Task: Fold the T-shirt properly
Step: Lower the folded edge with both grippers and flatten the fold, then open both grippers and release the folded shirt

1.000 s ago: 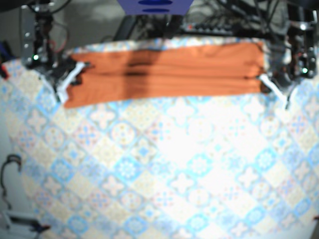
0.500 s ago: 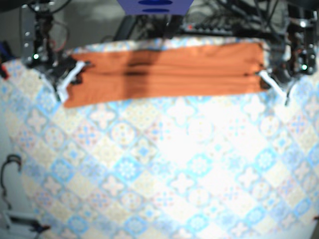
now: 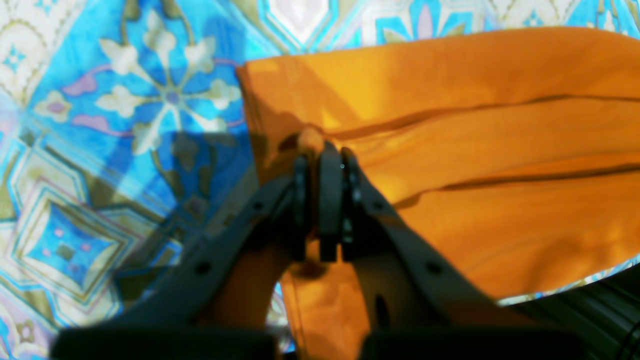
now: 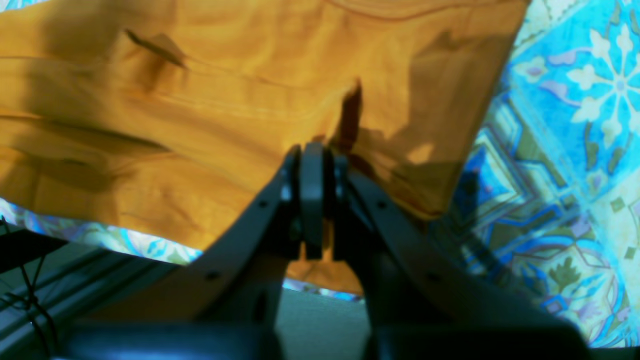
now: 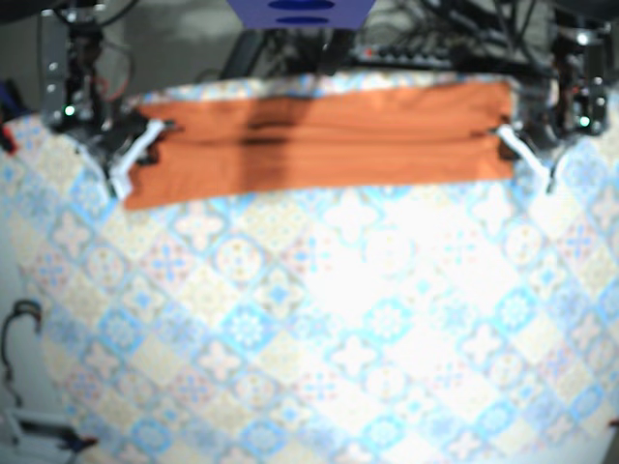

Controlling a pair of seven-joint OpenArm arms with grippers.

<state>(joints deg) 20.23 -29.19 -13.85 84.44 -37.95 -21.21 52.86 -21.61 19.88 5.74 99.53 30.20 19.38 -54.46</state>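
Down at the near end of the table it's just the blue, yellow and white tile-patterned tablecloth [image 5: 319, 338], pretty blown out by glare around the middle. Farther back, along the far edge, lies the plain orange T-shirt [image 5: 329, 145], folded into a long narrow band running side to side. It has a couple of lengthwise creases and a dark shadow stripe across it, left of centre in the base view. Its near edge sits a bit lower at that view's left end than at the right.

Each short end of the band has an arm on it. The left gripper [image 3: 322, 160], at the base view's right end, has its dark jaws pressed together with a little nub of orange fabric bunched right at the tips, so it's pinching the shirt close to its end edge. The right gripper [image 4: 312, 160], at the other end, is squeezed closed too, with a ridge of cloth standing up just past the tips, so it looks like it has a pinch of shirt as well.

Behind the table there are dark cables [image 5: 435, 29], too blurry to make out.
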